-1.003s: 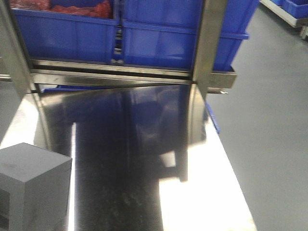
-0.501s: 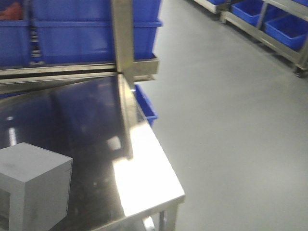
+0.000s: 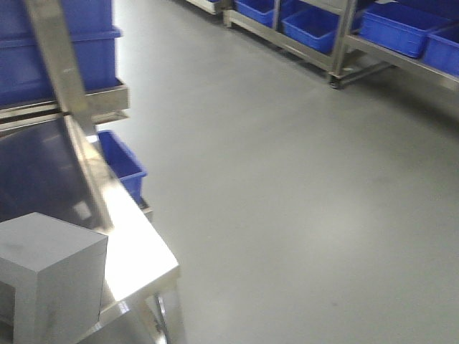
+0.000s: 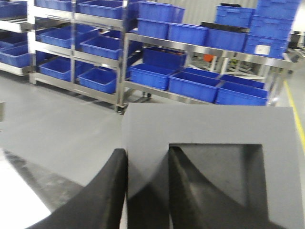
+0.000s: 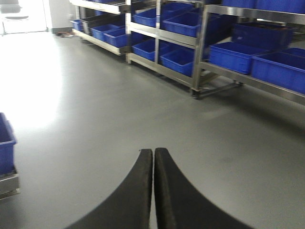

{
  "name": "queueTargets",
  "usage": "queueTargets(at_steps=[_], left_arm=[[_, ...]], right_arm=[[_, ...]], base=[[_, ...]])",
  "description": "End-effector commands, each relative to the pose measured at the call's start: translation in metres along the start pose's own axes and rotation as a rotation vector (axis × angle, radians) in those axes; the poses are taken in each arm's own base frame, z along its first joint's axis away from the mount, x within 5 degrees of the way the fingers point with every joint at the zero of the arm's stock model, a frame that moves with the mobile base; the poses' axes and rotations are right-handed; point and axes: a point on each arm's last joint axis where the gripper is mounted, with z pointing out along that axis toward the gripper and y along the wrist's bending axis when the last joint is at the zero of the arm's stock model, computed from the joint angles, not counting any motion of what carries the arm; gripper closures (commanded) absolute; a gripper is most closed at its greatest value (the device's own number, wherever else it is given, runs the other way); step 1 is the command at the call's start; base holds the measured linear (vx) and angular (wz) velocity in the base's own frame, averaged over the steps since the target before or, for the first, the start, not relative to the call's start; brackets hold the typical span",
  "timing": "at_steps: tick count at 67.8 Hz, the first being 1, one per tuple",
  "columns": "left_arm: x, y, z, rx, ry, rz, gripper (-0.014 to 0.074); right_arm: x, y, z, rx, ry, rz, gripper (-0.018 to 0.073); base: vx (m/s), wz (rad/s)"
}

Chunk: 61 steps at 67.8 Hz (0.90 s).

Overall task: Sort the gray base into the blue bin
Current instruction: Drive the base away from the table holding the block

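The gray base [image 4: 209, 126] is a matte gray block with a square recess. My left gripper [image 4: 147, 151] is shut on one wall of it, with one finger [image 4: 190, 181] inside the recess and the other outside. The block also shows at the lower left of the front view [image 3: 50, 276], held above the steel table [image 3: 136, 261]. My right gripper [image 5: 153, 152] is shut and empty, over bare floor. Several blue bins [image 4: 195, 86] sit on racks; I cannot tell which is the task's bin.
A steel table corner with an upright post [image 3: 68, 93] is at the left. Blue bins sit behind it [image 3: 86, 50] and below it [image 3: 122, 165]. Gray floor [image 3: 287, 201] stretches ahead and right. Steel racks on castors hold blue bins at the far right [image 3: 337, 29].
The front view has swung to the right: the table and its blue bins slid left, and open floor and racks came into view. The gray base keeps its place in the frame.
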Motion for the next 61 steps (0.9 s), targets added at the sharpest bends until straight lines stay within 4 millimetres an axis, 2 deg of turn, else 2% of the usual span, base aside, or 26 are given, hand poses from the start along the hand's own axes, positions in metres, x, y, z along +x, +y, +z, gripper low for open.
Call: queueTargets(at_steps=[1, 30, 61], left_arm=[[-0.0181, -0.0036, -0.0013, 0.027, -0.117, -0.009, 0.0603], [-0.0181, -0.0036, -0.0013, 0.027, -0.117, -0.009, 0.0603], [-0.0181, -0.0036, -0.0013, 0.027, -0.117, -0.009, 0.0603]], right_arm=[[-0.0048, 0.0000, -0.0008, 0.001, -0.080, -0.017, 0.0564], [-0.0048, 0.0000, -0.0008, 0.001, -0.080, -0.017, 0.0564], [-0.0048, 0.0000, -0.0008, 0.001, -0.080, -0.017, 0.0564]], base=[[-0.05, -0.51], [0.01, -0.53], [0.13, -0.78]])
